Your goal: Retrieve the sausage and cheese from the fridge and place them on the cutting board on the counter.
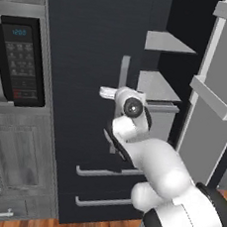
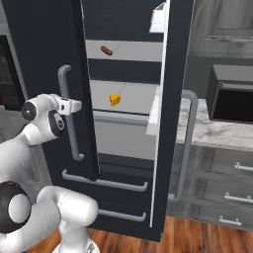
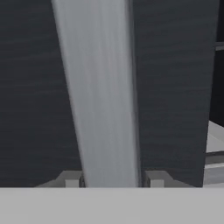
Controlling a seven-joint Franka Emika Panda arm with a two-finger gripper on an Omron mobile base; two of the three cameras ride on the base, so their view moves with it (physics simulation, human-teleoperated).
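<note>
Kitchen cabinets of grey wood stand on both sides of you, and between them is the tall black fridge, with its right door swung open and its left door slightly open. Inside, you see the sausage lying on an upper pale shelf, toward the left part of it. One shelf lower, the cheese sits as a small yellow wedge, almost under the sausage but a little to the right. Both are well apart from your gripper.

Your gripper is at the long grey handle of the left door. In the hand view the handle runs between the two fingertips, one on each side and very close to it, so the fingers are drawn in around the handle; whether they already press on it you cannot tell. In the right base view the hand reaches the handle about halfway along its height.

Below the doors are two drawers with grey bar handles. To the left of the fridge a black microwave is set in the cabinets. To the right, a piece of the marble counter shows behind the open door, with a dark appliance on it. Wooden floor lies below.
</note>
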